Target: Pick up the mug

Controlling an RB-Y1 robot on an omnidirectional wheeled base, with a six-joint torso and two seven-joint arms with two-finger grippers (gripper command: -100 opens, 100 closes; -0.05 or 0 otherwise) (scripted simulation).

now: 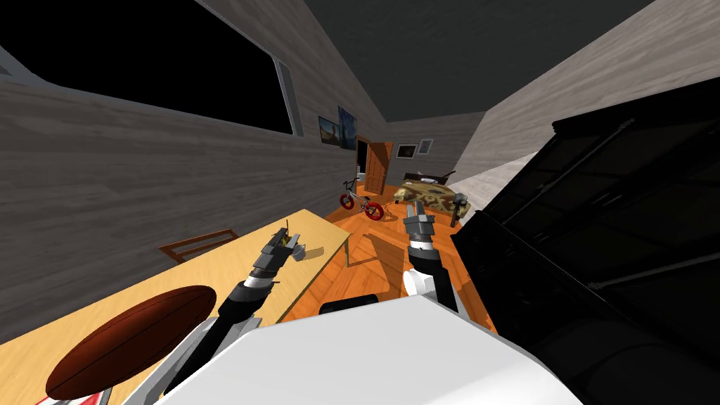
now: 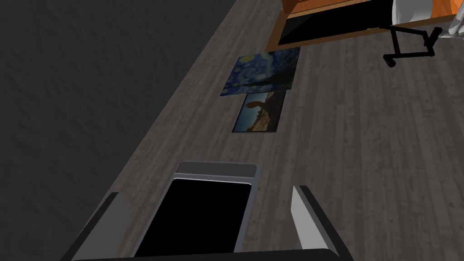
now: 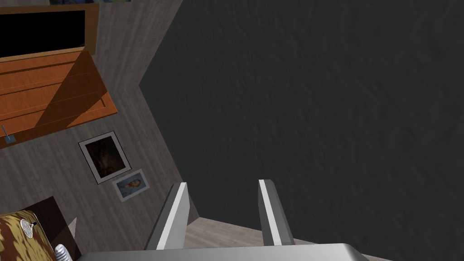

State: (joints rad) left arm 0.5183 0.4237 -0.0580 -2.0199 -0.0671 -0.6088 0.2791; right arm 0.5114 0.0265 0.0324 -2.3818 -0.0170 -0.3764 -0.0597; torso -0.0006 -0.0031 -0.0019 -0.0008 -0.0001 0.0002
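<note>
A small light grey mug (image 1: 299, 252) stands on the yellow wooden table (image 1: 211, 271), near its far end. My left gripper (image 1: 287, 236) reaches out over the table and sits just beside the mug, on its near side. In the left wrist view the left gripper (image 2: 206, 192) is open wide with nothing between its fingers and points along the wall. My right gripper (image 1: 418, 206) is raised over the orange floor, away from the table. In its own view the right gripper (image 3: 224, 183) has its fingers partly apart, with nothing between them.
A brown oval ball (image 1: 133, 344) lies on the table's near end. A wooden chair (image 1: 197, 245) stands behind the table by the wall. A tall black cabinet (image 1: 598, 246) runs along the right. A red-wheeled bicycle (image 1: 361, 202) and a bed (image 1: 425, 195) are further off.
</note>
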